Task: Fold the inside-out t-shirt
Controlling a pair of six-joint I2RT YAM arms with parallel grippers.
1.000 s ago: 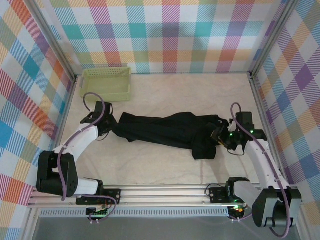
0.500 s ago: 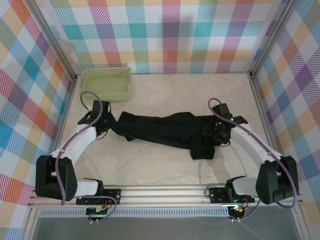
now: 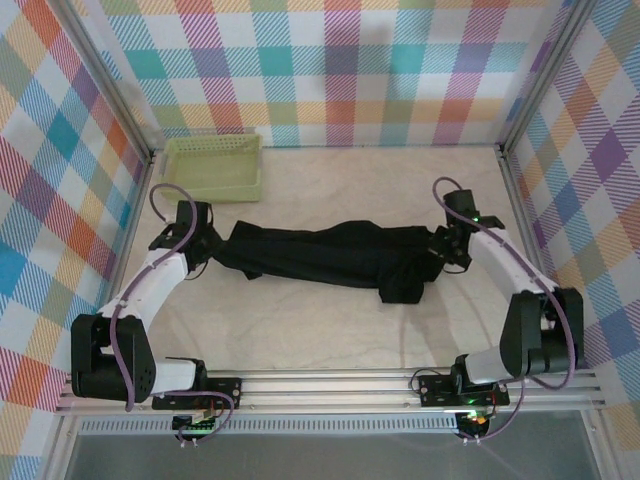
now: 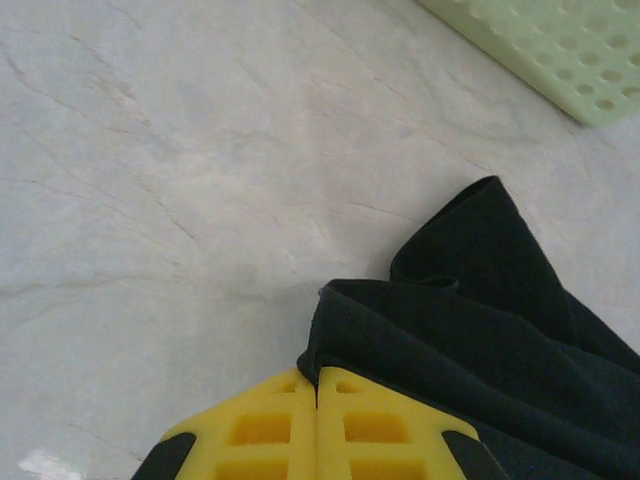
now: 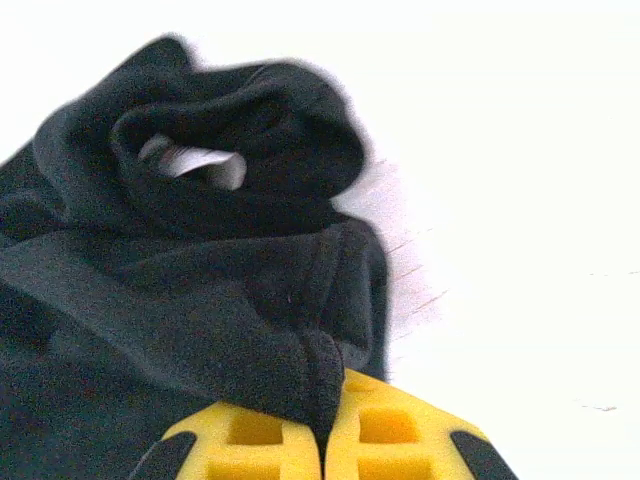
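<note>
The black inside-out t-shirt [image 3: 330, 258] lies stretched left to right across the middle of the table, bunched into a long band with a flap hanging toward the near side. My left gripper [image 3: 215, 243] is shut on its left end; in the left wrist view the yellow fingers [image 4: 260, 425] pinch a thin edge of the t-shirt [image 4: 470, 330]. My right gripper [image 3: 443, 248] is shut on the right end. In the right wrist view a thick fold of the t-shirt [image 5: 200, 300] is clamped between the yellow fingers [image 5: 390, 430], and a small white tag [image 5: 195, 160] shows in the folds.
A pale green lattice basket [image 3: 212, 165] stands at the back left, its corner also in the left wrist view as the basket [image 4: 545, 45]. Plaid walls enclose the table [image 3: 330, 330] on three sides. A metal rail [image 3: 330, 385] runs along the near edge.
My right gripper shifted a little back at the shirt's right end and shut on it. The left gripper stayed shut and shifted slightly back-left, stretching the shirt.
</note>
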